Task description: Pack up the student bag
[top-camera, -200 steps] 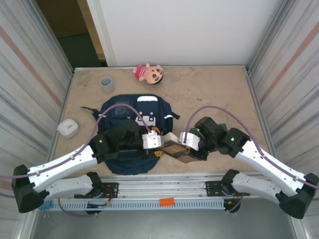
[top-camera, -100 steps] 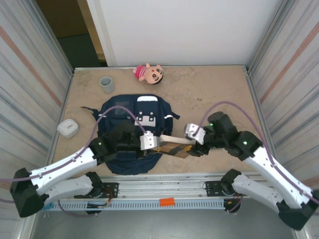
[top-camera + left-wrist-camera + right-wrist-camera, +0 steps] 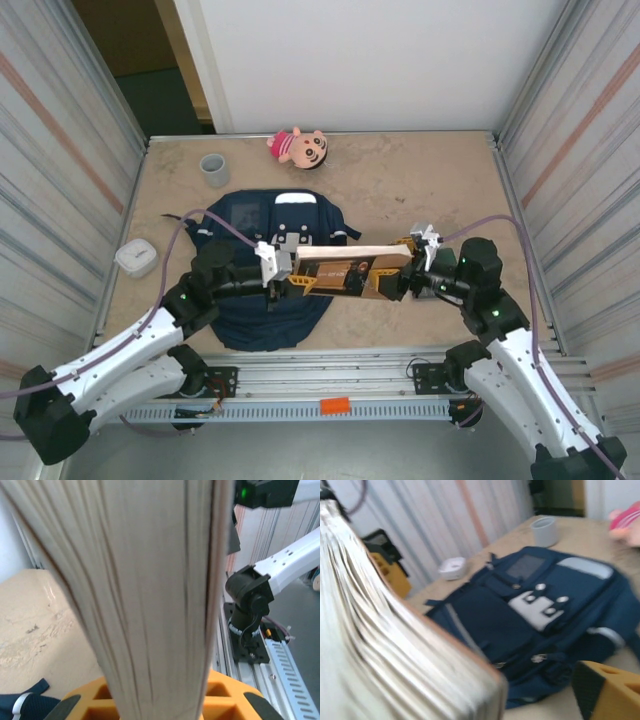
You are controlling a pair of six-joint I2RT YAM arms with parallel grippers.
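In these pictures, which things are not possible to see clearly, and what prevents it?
- The book's title: top view, too small to read; left wrist view, page edges face the camera.
- The backpack's main opening, zipped or not: top view, book and left arm cover its near part; right wrist view is blurred.
- The pink doll: right wrist view, blurred and cut off by the right edge.

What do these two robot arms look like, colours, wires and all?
The left arm and right arm are glossy white tubes linked by chunky black joints, each with a small green light. A lilac cable loops along each. Each ends in a white-bodied tool, the left tool and right tool, with orange latticed fingers.
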